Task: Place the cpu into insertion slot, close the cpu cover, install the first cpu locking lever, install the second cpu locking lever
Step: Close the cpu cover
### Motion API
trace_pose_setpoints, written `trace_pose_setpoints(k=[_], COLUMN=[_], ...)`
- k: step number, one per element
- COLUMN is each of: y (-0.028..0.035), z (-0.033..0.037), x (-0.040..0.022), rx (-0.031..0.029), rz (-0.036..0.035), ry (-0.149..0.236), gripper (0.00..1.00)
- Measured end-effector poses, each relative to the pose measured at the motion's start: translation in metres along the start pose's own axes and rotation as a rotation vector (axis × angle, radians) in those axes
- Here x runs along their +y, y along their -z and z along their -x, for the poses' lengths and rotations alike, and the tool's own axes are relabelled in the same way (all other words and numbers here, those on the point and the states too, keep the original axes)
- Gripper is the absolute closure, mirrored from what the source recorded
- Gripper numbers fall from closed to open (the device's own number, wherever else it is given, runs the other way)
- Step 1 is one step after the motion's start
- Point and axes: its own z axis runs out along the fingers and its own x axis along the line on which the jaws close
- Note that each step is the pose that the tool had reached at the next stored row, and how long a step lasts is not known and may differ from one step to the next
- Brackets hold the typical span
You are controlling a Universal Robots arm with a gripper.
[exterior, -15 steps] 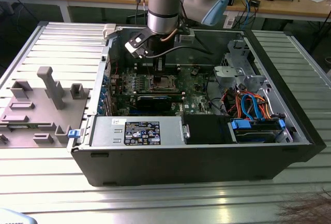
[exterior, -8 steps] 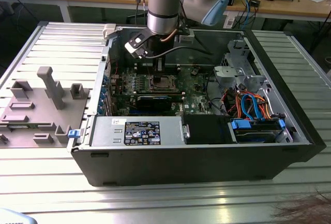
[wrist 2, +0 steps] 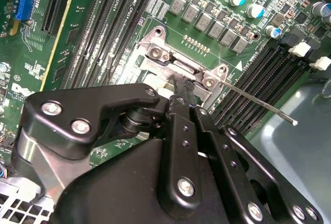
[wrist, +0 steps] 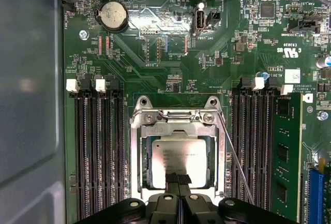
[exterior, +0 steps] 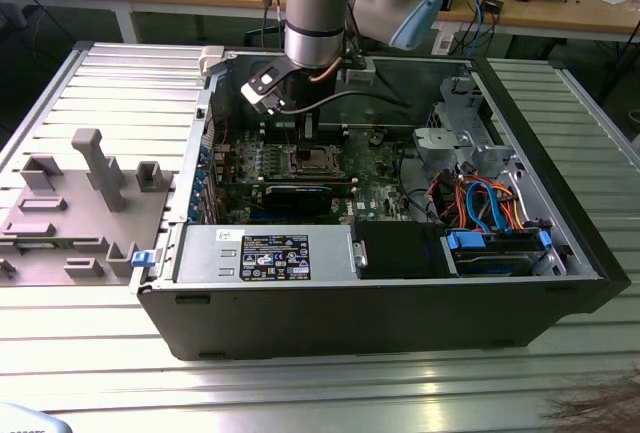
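The cpu (wrist: 178, 157) sits in the insertion slot (wrist: 134, 146) beneath the lowered cpu cover (wrist: 178, 131). The gripper (wrist: 178, 178), fingers (wrist: 172, 179) clenched on nothing, is at the cover's edge.

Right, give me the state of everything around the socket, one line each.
cpu: seated flat in the insertion slot.
cpu cover: lying down over the chip, it seems.
locking lever: unlatched, rod sticking out free.
gripper: jaws together, tips at the chip's edge.
computer case: side open.
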Motion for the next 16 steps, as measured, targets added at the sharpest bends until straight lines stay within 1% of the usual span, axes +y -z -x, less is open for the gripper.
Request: trace_pose_setpoints(k=[16], y=[-0.0016], z=[-0.0001], x=[-0.0001], rx=[0.0002], rz=[0.0001], ry=[0.000], gripper=[0.89])
